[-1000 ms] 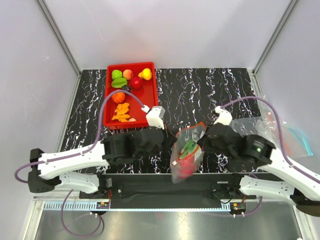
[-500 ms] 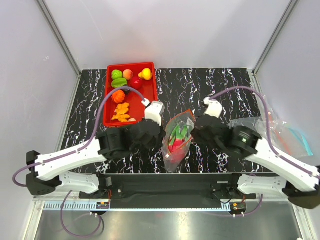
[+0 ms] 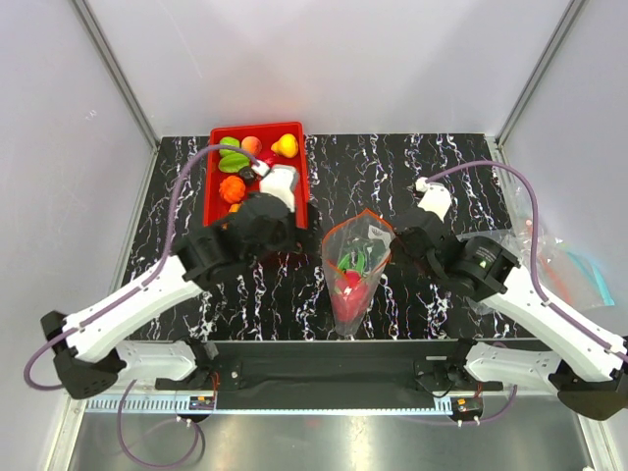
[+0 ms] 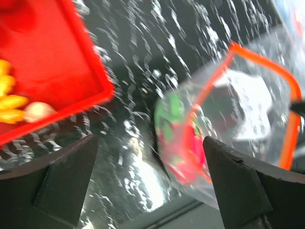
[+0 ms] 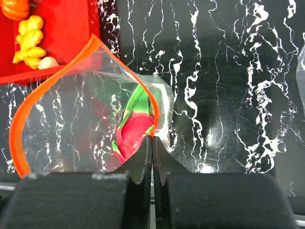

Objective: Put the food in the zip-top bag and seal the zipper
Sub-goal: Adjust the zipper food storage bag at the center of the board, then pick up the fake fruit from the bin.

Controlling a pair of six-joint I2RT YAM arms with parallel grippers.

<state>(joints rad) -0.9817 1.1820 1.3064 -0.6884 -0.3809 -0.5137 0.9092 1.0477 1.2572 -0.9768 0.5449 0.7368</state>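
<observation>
One magenta piece (image 5: 136,131) is bagged, the zip-top bag (image 3: 355,270)'s unsealed zipper (image 5: 19,119) is pinched by the right gripper (image 5: 152,143), and other food (image 3: 234,189) is left in the tray (image 3: 294,128) at the tabletop's far-left corner, near the spread-open left gripper (image 4: 152,186).

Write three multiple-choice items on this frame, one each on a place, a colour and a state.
1. Where does the red tray sit on the table in the top view?
A. far left
B. far right
C. near edge, between the arm bases

2. What colour is the zip strip of the zip-top bag?
A. blue
B. white
C. orange-red

3. How does the right gripper stand?
A. open over the tray
B. shut on the bag's mouth edge
C. shut on nothing

Answers:
1 A: the tray lies in the far left corner of the table.
2 C: the strip frames the open mouth in orange-red.
3 B: the right wrist view shows its fingers meeting on the strip.
</observation>
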